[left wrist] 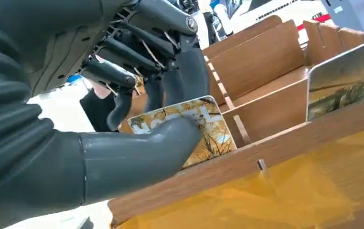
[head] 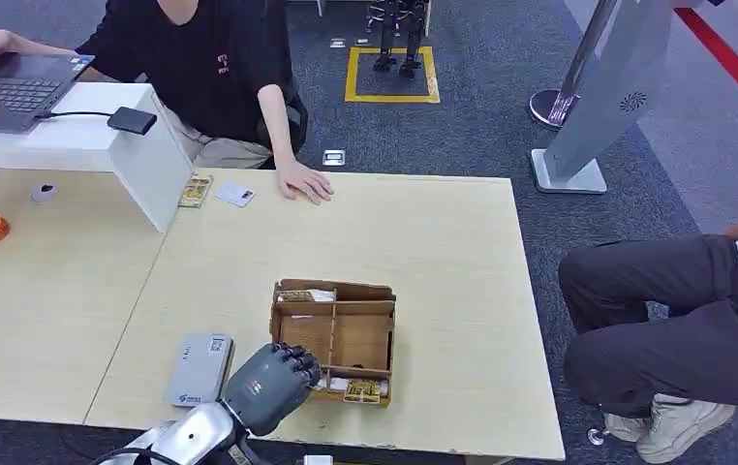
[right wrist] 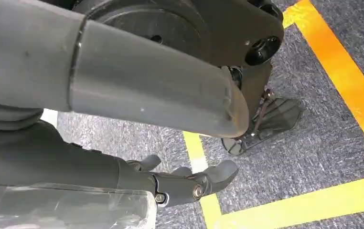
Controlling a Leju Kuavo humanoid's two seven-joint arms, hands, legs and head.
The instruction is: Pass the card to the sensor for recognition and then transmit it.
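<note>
At the near edge of the box [head: 334, 329], my left hand [head: 270, 383] pinches a card [left wrist: 204, 131] between thumb and fingers [left wrist: 170, 86], the card standing in the front slot; if I lift crookedly, I judge its edge could catch the wooden wall and slip from my thin grip, or drag the light box across the tabletop [head: 443, 252]; the sensor [head: 199, 368] lies just beside my hand; my right hand [right wrist: 189, 183] hangs over the floor, fingers loosely curled, holding nothing.
</note>
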